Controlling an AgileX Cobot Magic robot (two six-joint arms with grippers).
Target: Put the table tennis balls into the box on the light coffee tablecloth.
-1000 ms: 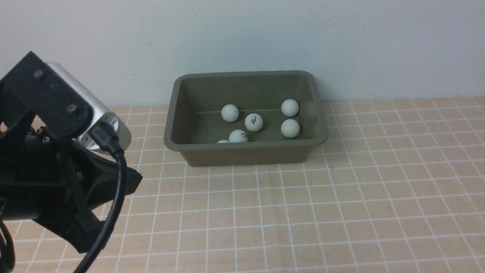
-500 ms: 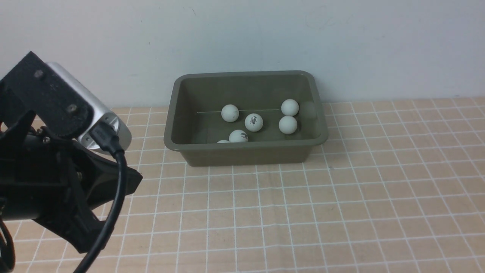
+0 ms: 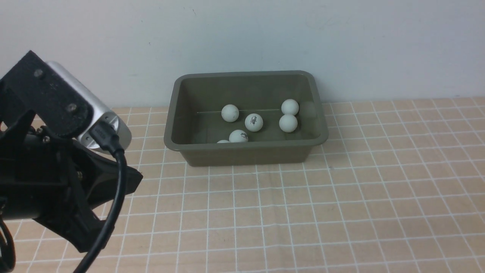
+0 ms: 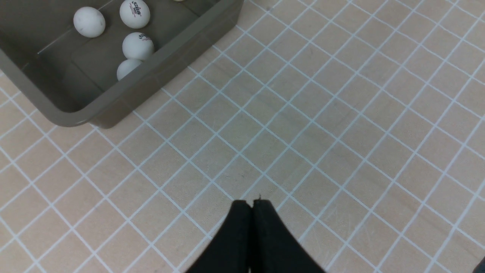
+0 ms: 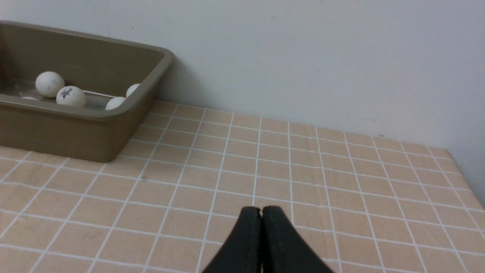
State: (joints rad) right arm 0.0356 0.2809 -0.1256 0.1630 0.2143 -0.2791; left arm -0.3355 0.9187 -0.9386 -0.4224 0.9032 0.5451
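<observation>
The olive-grey box (image 3: 245, 154) stands at the back of the light coffee tablecloth (image 3: 341, 208), against the wall. Six white table tennis balls lie inside it: one (image 3: 230, 113) at the back left, one with a logo (image 3: 254, 122), two (image 3: 290, 107) (image 3: 288, 123) touching at the right, one (image 3: 238, 135) near the front wall, and one (image 3: 223, 141) mostly hidden behind the rim. My left gripper (image 4: 252, 203) is shut and empty above bare cloth, in front and to the left of the box (image 4: 151, 76). My right gripper (image 5: 261, 209) is shut and empty, to the right of the box (image 5: 75, 132).
My left arm's wrist with its silver camera and black cable (image 3: 110, 159) fills the front view's lower left. A pale wall (image 3: 341, 45) runs right behind the box. The right arm does not show in the front view.
The front ball at the right end of the box rolled a little back and now rests against the ball behind it. My left arm stayed still, and my right gripper came down.
</observation>
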